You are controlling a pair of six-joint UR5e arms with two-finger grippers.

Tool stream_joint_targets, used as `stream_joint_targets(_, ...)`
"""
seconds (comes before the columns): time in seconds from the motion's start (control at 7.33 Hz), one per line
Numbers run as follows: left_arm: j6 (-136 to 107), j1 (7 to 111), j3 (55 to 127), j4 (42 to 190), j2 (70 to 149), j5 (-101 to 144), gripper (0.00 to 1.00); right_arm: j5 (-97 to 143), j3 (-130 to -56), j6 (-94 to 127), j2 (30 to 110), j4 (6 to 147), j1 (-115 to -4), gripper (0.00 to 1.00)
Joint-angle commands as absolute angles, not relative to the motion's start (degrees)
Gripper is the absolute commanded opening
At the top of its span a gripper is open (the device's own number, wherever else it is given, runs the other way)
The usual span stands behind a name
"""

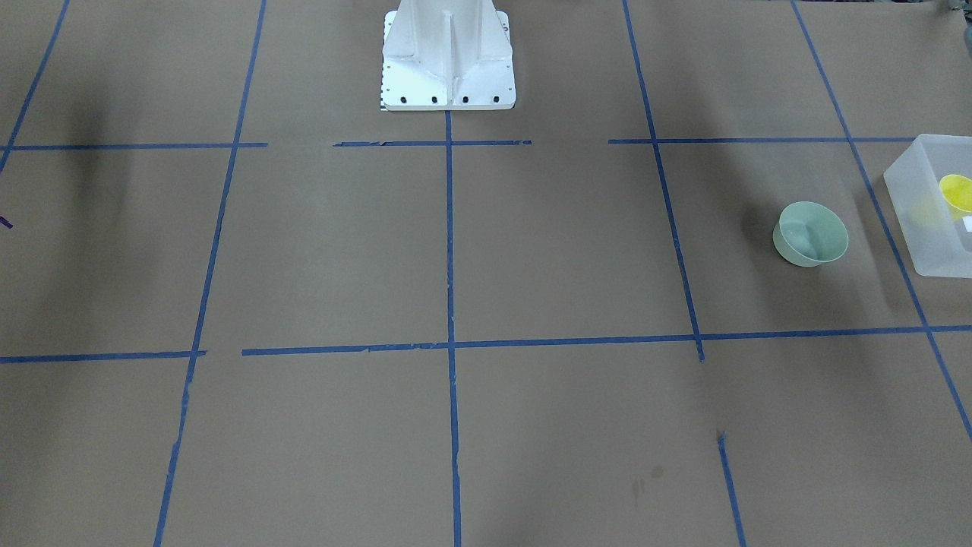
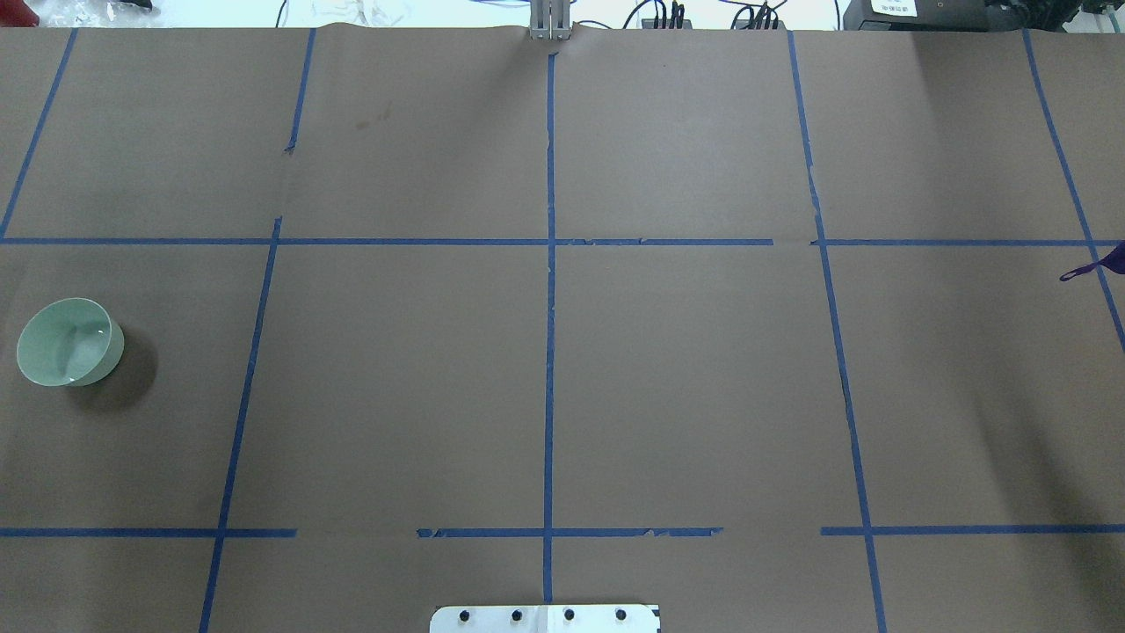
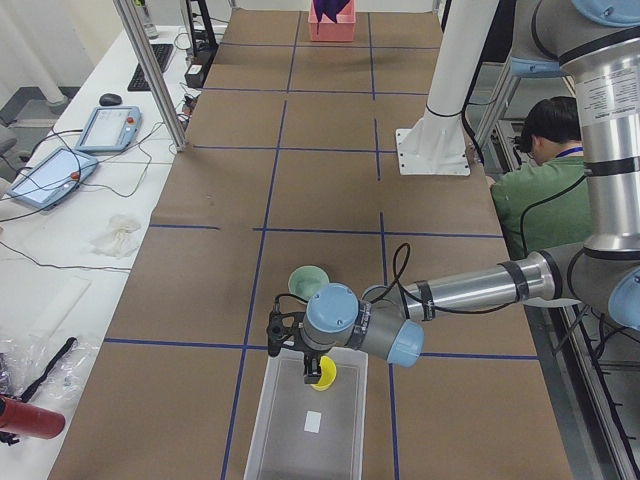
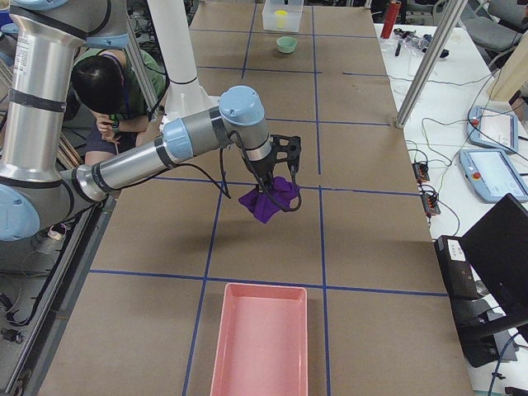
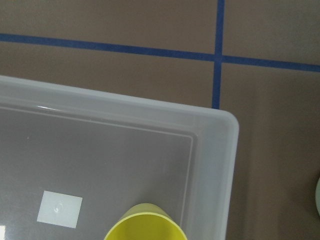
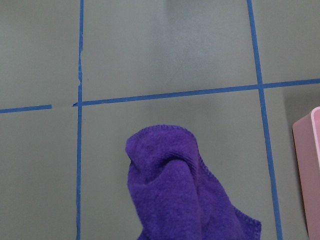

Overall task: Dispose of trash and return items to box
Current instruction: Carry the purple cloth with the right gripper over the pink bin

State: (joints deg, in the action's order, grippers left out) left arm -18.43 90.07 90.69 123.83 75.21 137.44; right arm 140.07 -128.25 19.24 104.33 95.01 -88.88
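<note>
The yellow cup (image 3: 322, 375) is below my left gripper (image 3: 313, 365), in the near end of the frosted box (image 3: 300, 440). The cup also shows inside the box's outline in the front view (image 1: 957, 191) and at the bottom of the left wrist view (image 5: 145, 225). The left gripper is open. The mint-green bowl (image 1: 811, 233) stands upright on the table beside the box (image 1: 923, 228). My right gripper (image 4: 279, 183) is at a purple cloth (image 4: 268, 202) that hangs above the table; it is closed on the cloth.
A pink tray (image 4: 260, 342) lies at the table's right end, its edge in the right wrist view (image 6: 312, 165). The white robot base (image 1: 448, 61) stands at the robot's side. A seated operator (image 3: 535, 170) is behind the robot. Blue tape lines grid the brown table.
</note>
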Motion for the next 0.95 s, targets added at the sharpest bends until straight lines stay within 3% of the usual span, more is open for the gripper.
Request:
stream_joint_targets(0.0,-16.8,94.8,98.0,120.7,74.2,137.4,1.00,140.2,-125.4,14.3,104.2,95.1,-91.0,0.00)
stream_joint_targets(0.14,-16.9,95.8,103.3,118.9,74.6,137.3,1.00,140.0,-122.7,10.0,104.2,95.1,-93.5,0.00)
stream_joint_targets(0.41,-18.8,96.2,106.4,118.9,78.5,137.2,1.00,135.3,-112.0,-5.7,102.6,95.1,-100.5,0.00)
stream_joint_targets(0.82,-27.0,80.3,105.6,121.7,81.1,134.5,1.00,129.0,-98.2,-20.9,97.3,95.1,-109.2,0.00)
